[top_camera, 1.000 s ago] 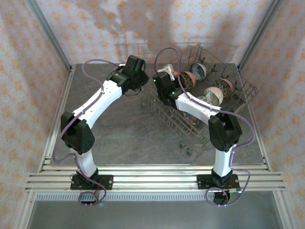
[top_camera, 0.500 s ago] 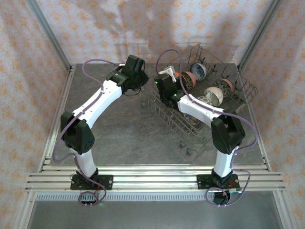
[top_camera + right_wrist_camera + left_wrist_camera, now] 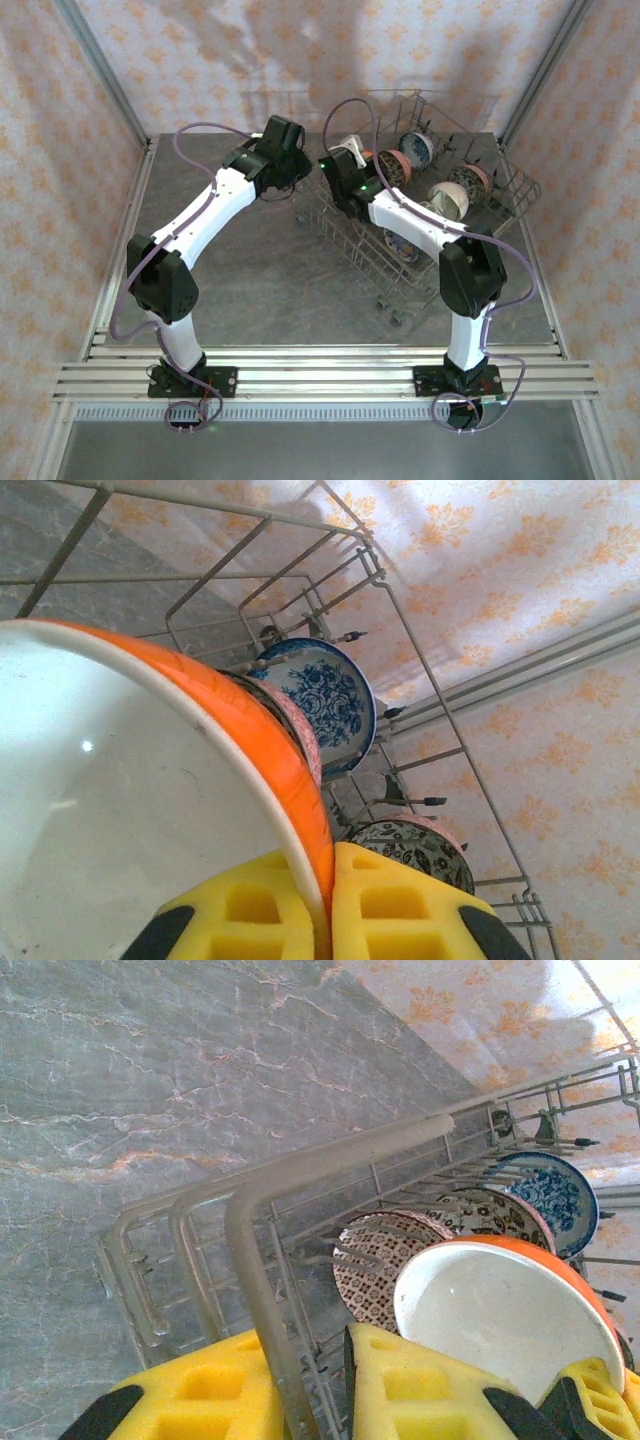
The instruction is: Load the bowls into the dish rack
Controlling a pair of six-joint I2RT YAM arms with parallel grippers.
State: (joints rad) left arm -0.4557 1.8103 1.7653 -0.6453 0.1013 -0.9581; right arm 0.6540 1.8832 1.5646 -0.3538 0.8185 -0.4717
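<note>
The dish rack (image 3: 366, 262) stands at the table's back right with several bowls on edge among its tines. Over the rack's left end my right gripper (image 3: 345, 168) (image 3: 329, 858) is shut on the rim of the orange bowl (image 3: 120, 780) (image 3: 510, 1310), one pad on its white inside and one on its orange outside. Right of the orange bowl stand a brown patterned bowl (image 3: 375, 1260) and a blue bowl (image 3: 325, 702) (image 3: 418, 148). My left gripper (image 3: 298, 160) (image 3: 305, 1350) straddles the rack's left rim wire (image 3: 330, 1160), its pads partly open about it.
A green floral bowl (image 3: 420, 845) and a cream bowl (image 3: 450, 198) stand further right in the rack. Patterned walls close the table at the back and sides. Bare grey table (image 3: 260, 270) lies left and in front of the rack.
My right gripper has shifted slightly left with the orange bowl. The left arm has stayed at the rack's rim.
</note>
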